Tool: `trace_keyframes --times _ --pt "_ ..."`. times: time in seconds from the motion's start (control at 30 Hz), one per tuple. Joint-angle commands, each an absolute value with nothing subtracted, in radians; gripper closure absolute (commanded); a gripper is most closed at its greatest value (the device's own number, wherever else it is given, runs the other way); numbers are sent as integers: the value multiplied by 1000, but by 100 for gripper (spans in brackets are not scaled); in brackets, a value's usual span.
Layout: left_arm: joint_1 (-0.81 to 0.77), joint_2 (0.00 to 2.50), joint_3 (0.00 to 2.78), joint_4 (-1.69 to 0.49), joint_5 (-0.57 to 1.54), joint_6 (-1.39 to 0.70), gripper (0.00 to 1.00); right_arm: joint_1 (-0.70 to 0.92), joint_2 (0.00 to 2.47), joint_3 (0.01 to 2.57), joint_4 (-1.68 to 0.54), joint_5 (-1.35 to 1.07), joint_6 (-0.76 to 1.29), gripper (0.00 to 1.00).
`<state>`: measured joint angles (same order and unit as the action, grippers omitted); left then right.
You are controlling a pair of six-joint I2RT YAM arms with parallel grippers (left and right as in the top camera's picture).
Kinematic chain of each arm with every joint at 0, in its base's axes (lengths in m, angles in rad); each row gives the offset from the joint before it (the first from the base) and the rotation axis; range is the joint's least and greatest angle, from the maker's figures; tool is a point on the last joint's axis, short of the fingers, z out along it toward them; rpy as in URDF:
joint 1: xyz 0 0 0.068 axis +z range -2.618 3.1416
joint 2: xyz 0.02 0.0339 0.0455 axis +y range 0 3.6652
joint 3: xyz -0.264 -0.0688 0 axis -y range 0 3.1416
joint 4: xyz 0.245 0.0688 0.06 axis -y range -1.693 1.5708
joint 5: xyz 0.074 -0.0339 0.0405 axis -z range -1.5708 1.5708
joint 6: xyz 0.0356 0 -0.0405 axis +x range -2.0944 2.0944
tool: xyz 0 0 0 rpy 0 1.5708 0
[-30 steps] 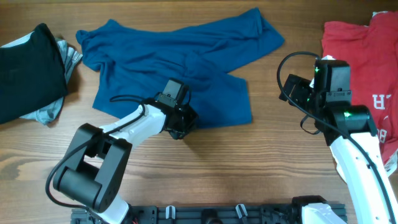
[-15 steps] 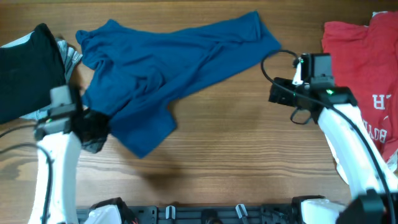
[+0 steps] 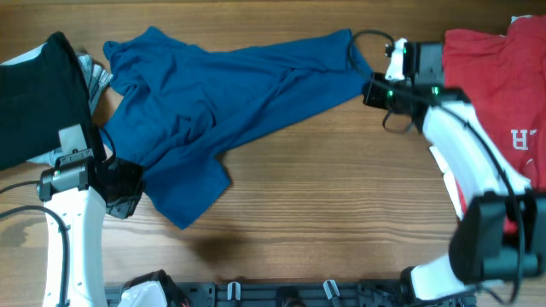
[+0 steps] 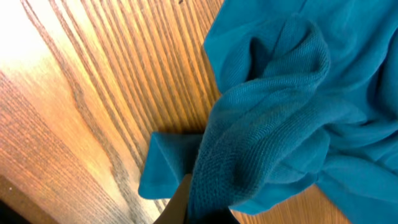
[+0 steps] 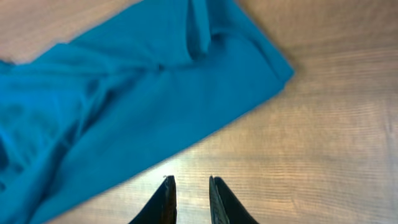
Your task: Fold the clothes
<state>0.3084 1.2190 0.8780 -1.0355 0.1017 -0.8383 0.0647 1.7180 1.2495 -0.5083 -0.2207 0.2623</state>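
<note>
Where left hand (image 3: 122, 184) grips blue shirt's (image 3: 223, 92) edge, bare table (image 3: 341, 209) adjoins.

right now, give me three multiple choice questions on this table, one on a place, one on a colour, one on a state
1. Where is the red shirt?
A. far left
B. far right
C. middle

2. What colour is the top garment at far left?
A. black
B. white
C. green

3. The left gripper is:
A. open over bare wood
B. shut on the blue shirt
C. shut on the red shirt

Key:
1 B: it lies at the overhead view's right side.
2 A: the cloth there is black.
3 B: the left wrist view shows blue cloth pinched right at it.
</note>
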Motion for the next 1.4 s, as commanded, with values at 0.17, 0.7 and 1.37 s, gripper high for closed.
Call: trace_keyframes --times 0.17,0.7,1.37 --pt "305 1213 877 -1027 88 -822 96 100 2119 1770 -727 -211 71 43" --pt "305 1214 877 -946 84 -822 96 147 2297 1770 -474 -215 168 96" --pt "305 1214 877 -932 84 -822 96 121 2300 1824 -351 -104 262 45"
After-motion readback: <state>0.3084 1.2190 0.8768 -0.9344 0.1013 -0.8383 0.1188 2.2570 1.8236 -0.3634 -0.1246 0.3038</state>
